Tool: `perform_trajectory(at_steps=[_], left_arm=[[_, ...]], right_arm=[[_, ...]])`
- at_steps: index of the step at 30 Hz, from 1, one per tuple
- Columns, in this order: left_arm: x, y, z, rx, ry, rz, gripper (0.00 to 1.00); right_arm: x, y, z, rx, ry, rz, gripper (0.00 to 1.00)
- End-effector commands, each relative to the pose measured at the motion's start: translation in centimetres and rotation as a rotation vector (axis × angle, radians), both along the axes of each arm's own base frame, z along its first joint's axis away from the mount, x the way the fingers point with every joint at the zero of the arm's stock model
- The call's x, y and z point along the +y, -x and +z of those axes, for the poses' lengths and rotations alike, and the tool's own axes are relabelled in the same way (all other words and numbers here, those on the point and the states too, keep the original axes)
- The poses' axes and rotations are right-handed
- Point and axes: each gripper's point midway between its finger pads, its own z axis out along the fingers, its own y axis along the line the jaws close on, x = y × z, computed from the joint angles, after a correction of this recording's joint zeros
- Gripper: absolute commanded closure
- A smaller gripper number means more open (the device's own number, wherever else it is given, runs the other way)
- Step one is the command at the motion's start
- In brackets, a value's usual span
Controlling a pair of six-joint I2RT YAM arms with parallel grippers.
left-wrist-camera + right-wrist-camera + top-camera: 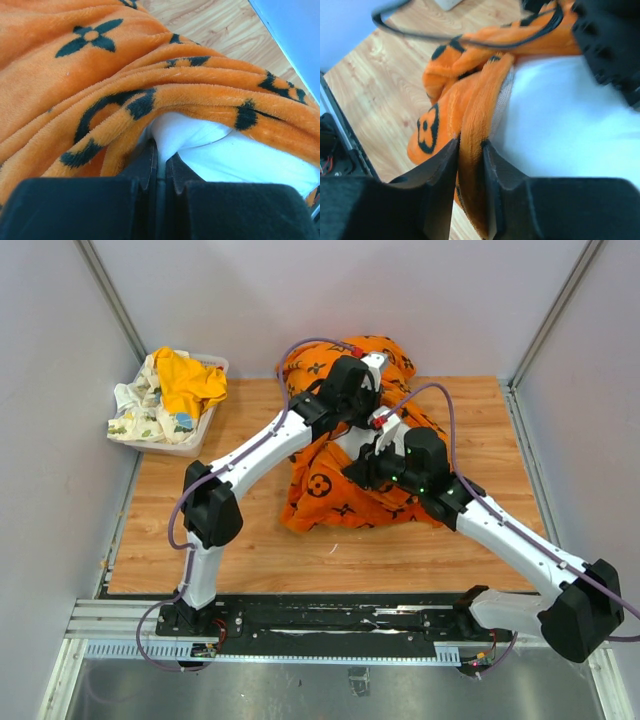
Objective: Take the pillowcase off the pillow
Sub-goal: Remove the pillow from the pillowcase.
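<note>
The orange pillowcase [335, 495] with black motifs lies bunched at the middle of the wooden table, mostly covering the white pillow [352, 443]. In the left wrist view the pillowcase [100, 75] folds over the pillow [240, 155], and my left gripper [161, 150] is shut on a pinch of the pillow's white fabric. In the top view the left gripper [372, 390] is at the bundle's far end. My right gripper [469, 145] is closing on the pillowcase's orange edge [472, 115], beside the bare pillow [570, 125]. It sits mid-bundle in the top view [365, 462].
A clear plastic bin [205, 430] at the table's far left holds a yellow-orange cloth [185, 380] and a white printed cloth [135, 410]. Grey walls enclose the table on three sides. The rail with the arm bases [330, 625] runs along the near edge.
</note>
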Motion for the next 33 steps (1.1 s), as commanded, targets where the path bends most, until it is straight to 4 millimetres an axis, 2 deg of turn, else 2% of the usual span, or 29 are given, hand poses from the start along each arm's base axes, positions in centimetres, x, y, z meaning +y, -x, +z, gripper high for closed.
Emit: perform_trajectory(at_steps=[1, 3, 5, 10, 13, 16, 21, 24, 26, 27, 28, 29, 31, 32, 33], left_arm=[[1.2, -4.8, 4.7, -0.14, 0.089, 0.097, 1.0], [1.6, -5.5, 5.0, -0.139, 0.096, 0.109, 1.0], [2.0, -6.4, 5.4, -0.141, 0.099, 0.126, 1.0], [3.5, -9.1, 7.4, -0.154, 0.136, 0.222, 1.0], [4.3, -9.9, 8.6, -0.168, 0.162, 0.238, 1.0], [5.2, -9.9, 9.9, -0.193, 0.176, 0.239, 1.0], [6.7, -9.6, 12.4, -0.217, 0.213, 0.224, 1.0], [7.3, -9.2, 13.1, -0.225, 0.214, 0.214, 1.0], [7.5, -8.6, 13.2, -0.225, 0.203, 0.195, 1.0], [7.7, -8.3, 13.0, -0.225, 0.194, 0.188, 1.0], [7.7, -8.0, 12.7, -0.221, 0.186, 0.178, 1.0], [7.8, -7.5, 12.2, -0.215, 0.177, 0.167, 1.0], [8.2, -6.7, 11.3, -0.206, 0.17, 0.157, 1.0], [8.4, -6.2, 10.9, -0.205, 0.17, 0.154, 1.0], [8.6, -5.8, 10.5, -0.205, 0.17, 0.149, 1.0]], right_arm=[[1.9, 3.6, -1.9, 0.098, -0.05, 0.119, 0.81], [2.5, 5.3, -3.0, 0.122, -0.039, 0.156, 0.92], [3.3, 7.0, -4.3, 0.145, -0.023, 0.197, 0.97], [5.0, 11.0, -7.6, 0.178, 0.062, 0.299, 0.99], [4.4, 12.4, -11.0, 0.246, 0.142, 0.31, 0.99], [2.8, 12.5, -14.2, 0.279, 0.183, 0.246, 0.99], [-0.2, 11.3, -18.6, 0.314, 0.287, 0.089, 0.99], [-1.1, 10.6, -19.9, 0.348, 0.323, 0.039, 0.99], [-1.1, 10.2, -19.2, 0.331, 0.325, 0.027, 0.98], [-1.0, 9.7, -18.1, 0.303, 0.308, 0.019, 0.94], [-0.9, 9.4, -17.0, 0.276, 0.293, 0.014, 0.84], [-0.8, 9.0, -15.8, 0.245, 0.278, 0.008, 0.7], [-0.9, 8.3, -13.2, 0.178, 0.252, -0.006, 0.32], [-1.0, 8.0, -11.8, 0.14, 0.24, -0.012, 0.17], [-1.0, 7.6, -10.4, 0.097, 0.227, -0.011, 0.05]])
